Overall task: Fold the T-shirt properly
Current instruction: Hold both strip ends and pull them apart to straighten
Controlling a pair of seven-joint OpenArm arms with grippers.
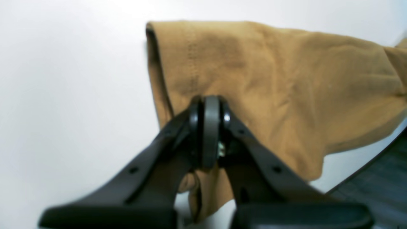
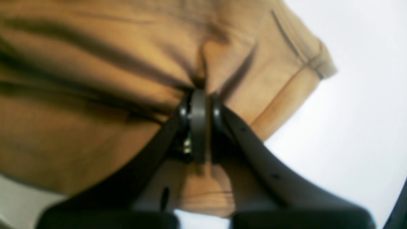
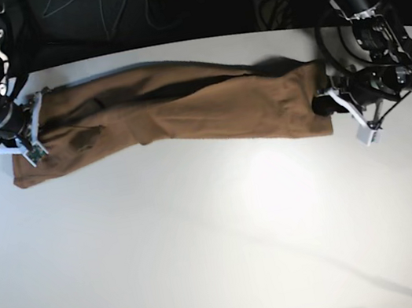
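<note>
T-shirt (image 3: 175, 111), tan-brown, is held stretched in a long narrow band above the far part of the white table (image 3: 205, 242), already folded lengthwise by the look of it; the left gripper (image 1: 208, 109) is clamped tight on cloth at one end, the right gripper (image 2: 198, 95) pinches the other end, where creases fan out. Judging by this, the step in hand is pulling the band taut; next, one end likely needs carrying over to meet the other, edges kept aligned.

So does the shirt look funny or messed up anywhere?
A bit. The shirt is held in a long, creased band above the table, not flat. The left gripper and right gripper pinch its ends. Nothing looks torn.
</note>
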